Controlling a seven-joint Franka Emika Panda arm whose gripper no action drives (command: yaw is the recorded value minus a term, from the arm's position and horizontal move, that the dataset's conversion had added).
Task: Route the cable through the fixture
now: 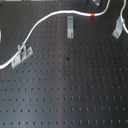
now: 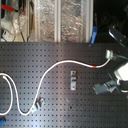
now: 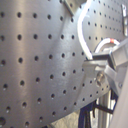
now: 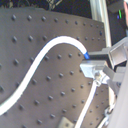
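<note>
The white cable (image 1: pixel 47 19) runs from the first exterior view's left edge, past the left metal clip (image 1: pixel 21 54), and arcs up to its red band (image 1: pixel 94 16). From there it leaves at the top right. In the second exterior view the cable (image 2: pixel 55 70) rises past the red band (image 2: pixel 95 65) to my gripper (image 2: pixel 108 55) on the second exterior view's right. In both wrist views my gripper (image 3: pixel 95 62) (image 4: pixel 93 68) is shut on the cable (image 3: pixel 81 35) (image 4: pixel 45 57). Whether the cable sits inside the left clip is unclear.
A middle clip (image 1: pixel 70 26) (image 2: pixel 73 80) and a right clip (image 1: pixel 117 27) (image 2: pixel 102 87) stand on the black pegboard (image 1: pixel 65 90), the middle one apart from the cable. The left clip also shows in the second exterior view (image 2: pixel 39 104). Shelves and clutter (image 2: pixel 45 20) lie behind the board.
</note>
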